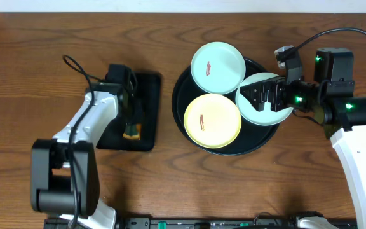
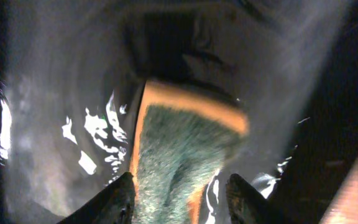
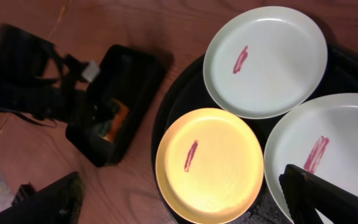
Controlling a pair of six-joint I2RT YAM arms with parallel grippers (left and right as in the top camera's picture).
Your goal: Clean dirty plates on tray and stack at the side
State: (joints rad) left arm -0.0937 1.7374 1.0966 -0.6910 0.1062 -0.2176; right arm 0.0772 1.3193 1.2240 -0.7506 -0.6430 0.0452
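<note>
The left end effector [image 2: 182,199] sits low inside the small black tray [image 1: 146,86], at the left middle of the overhead view. Its two fingers stand one on each side of the sponge [image 2: 179,143], which is orange with a rough green face. I cannot tell if they are squeezing it or only sitting beside it.

The right end effector [image 1: 262,97] has its fingers wide apart and holds nothing. It hangs over the right mint plate [image 1: 262,116]. That plate, the top mint plate [image 1: 218,67] and the yellow plate [image 1: 213,121] all lie on the big round black tray [image 1: 259,141], just right of the middle, on the brown wooden surface [image 1: 43,38]. Each plate has a short red smear. None is stacked at the side.

I think the step now is getting the sponge. To do it well, the fingers should close on the sponge's middle, firmly, because it is soft and could slip. Then lift it straight up so it clears the small tray's wall.
</note>
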